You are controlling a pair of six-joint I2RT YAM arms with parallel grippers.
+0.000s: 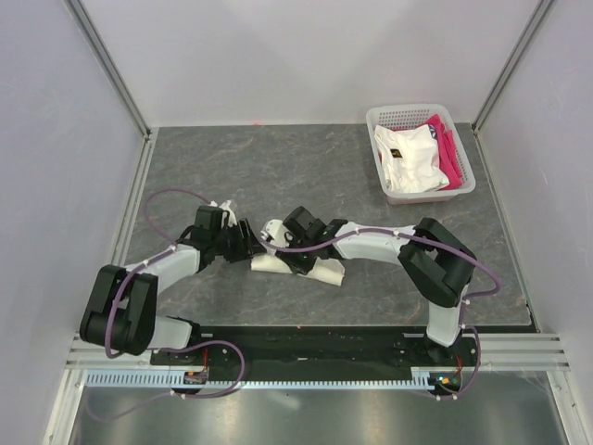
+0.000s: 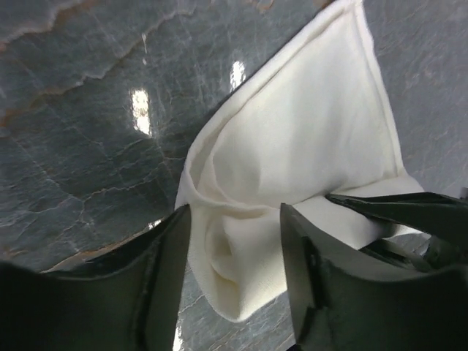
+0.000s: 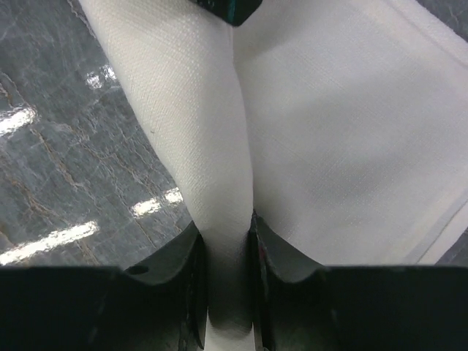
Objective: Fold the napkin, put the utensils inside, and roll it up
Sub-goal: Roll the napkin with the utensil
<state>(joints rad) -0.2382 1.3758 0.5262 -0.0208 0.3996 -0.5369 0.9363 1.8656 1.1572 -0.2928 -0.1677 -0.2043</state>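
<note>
The cream-white napkin lies partly rolled in the middle of the table, under both wrists. In the left wrist view its rolled end sits between the spread jaws of my left gripper, which is open and does not squeeze it. My right gripper is shut on the rolled edge of the napkin, the cloth pinched between both fingers. A flat layer of napkin spreads out behind the roll. The two grippers meet closely over the cloth. The utensils are hidden from every view.
A white basket stands at the back right, holding a white garment and a pink cloth. Grey marbled tabletop surrounds the napkin. Walls enclose the left, back and right sides.
</note>
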